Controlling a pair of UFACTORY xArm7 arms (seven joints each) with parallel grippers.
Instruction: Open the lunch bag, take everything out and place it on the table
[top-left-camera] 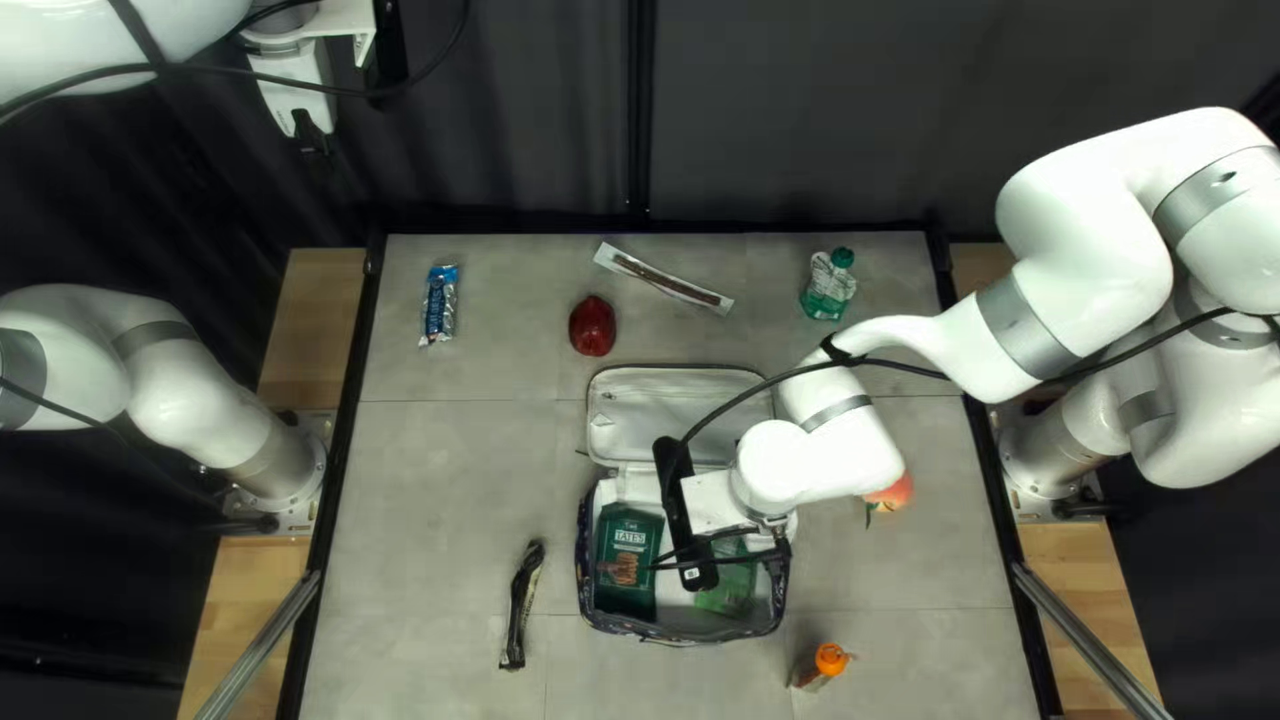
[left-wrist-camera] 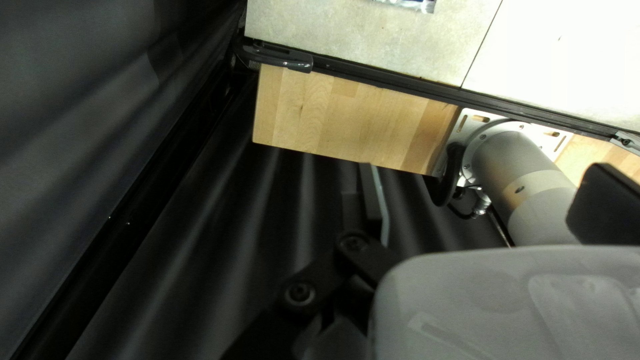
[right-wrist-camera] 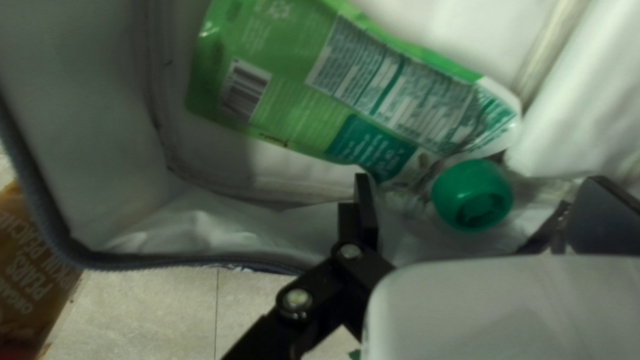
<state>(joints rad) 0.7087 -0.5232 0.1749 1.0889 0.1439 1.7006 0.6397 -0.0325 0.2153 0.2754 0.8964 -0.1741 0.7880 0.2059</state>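
Reaching into lunch bag (top-left-camera: 590,600), right hand (right-wrist-camera: 482,200) released, fingers (right-wrist-camera: 364,200) flanking cap (right-wrist-camera: 472,195) of green pouch (right-wrist-camera: 320,85), left hand (top-left-camera: 308,130) released, far from lunch bag.

White-lined bag (top-left-camera: 650,410), dark and patterned outside. Green pouch (right-wrist-camera: 350,85) with white print, green cap (right-wrist-camera: 471,195). Dark green box (top-left-camera: 628,560). Grey table (top-left-camera: 450,480).
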